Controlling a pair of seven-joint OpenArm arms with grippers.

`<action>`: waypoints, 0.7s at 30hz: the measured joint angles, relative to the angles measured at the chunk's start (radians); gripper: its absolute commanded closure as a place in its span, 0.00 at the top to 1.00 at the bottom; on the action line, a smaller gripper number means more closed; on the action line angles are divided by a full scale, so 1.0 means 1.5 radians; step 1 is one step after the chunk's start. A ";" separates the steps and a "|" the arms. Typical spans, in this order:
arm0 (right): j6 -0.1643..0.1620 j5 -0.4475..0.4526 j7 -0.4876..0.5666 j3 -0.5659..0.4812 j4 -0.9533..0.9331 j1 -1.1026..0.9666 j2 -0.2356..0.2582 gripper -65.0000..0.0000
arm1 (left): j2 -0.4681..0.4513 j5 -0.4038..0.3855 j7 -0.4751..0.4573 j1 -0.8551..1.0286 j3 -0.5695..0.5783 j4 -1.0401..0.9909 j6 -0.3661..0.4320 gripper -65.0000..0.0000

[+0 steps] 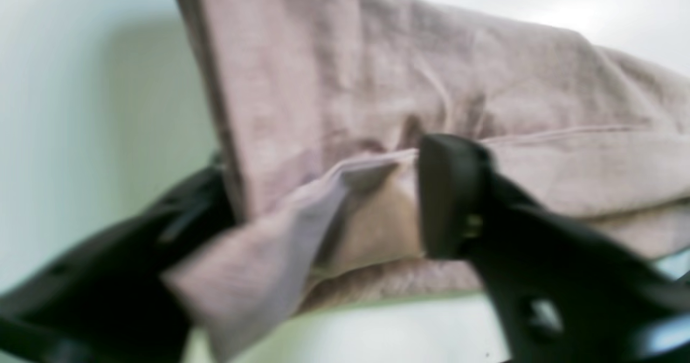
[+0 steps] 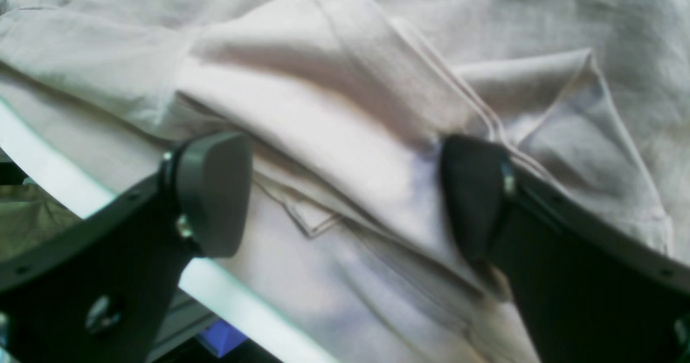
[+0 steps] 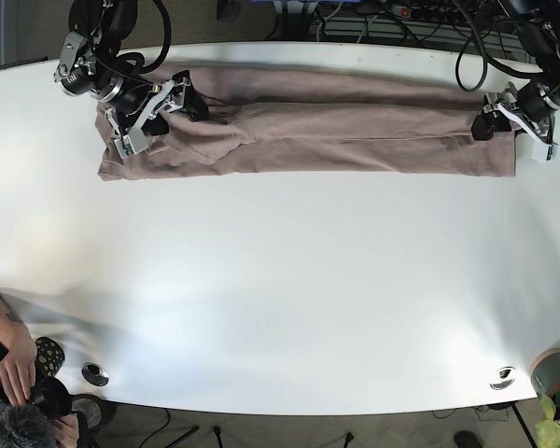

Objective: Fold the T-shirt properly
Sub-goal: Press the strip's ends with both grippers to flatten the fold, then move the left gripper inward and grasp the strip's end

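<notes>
Left gripper [image 1: 334, 201] closing on shirt [image 3: 308, 135] corner | right gripper [image 2: 345, 190] spread over folds | shirt laid along table [image 3: 280, 280] far edge | risk: layers dragged apart if one end is pulled alone

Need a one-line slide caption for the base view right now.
Two arms work opposite ends of a mauve T-shirt folded into a long strip at the white table's far edge: right tool, left tool.

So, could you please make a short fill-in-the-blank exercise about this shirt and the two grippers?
1. The shirt lies folded into a long ____ along the far side of the table.
2. In the base view, the left gripper is at the shirt's ____ end.
3. The right gripper's jaws stand ____ over the cloth.

Missing words: strip; right; open
</notes>
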 measured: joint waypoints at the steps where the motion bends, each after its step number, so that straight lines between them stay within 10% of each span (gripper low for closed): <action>1: 0.000 0.000 0.000 0.000 0.000 0.000 0.000 0.82 | 0.000 0.000 0.001 0.001 0.000 0.000 0.000 0.34; 5: 0.000 0.000 0.001 0.000 0.000 0.000 0.000 0.82 | 0.001 0.007 0.009 0.001 0.002 -0.001 0.000 0.16; 21: 0.000 0.000 -0.001 0.001 0.000 0.001 0.000 0.82 | 0.037 0.009 0.018 0.019 0.168 0.294 0.017 0.15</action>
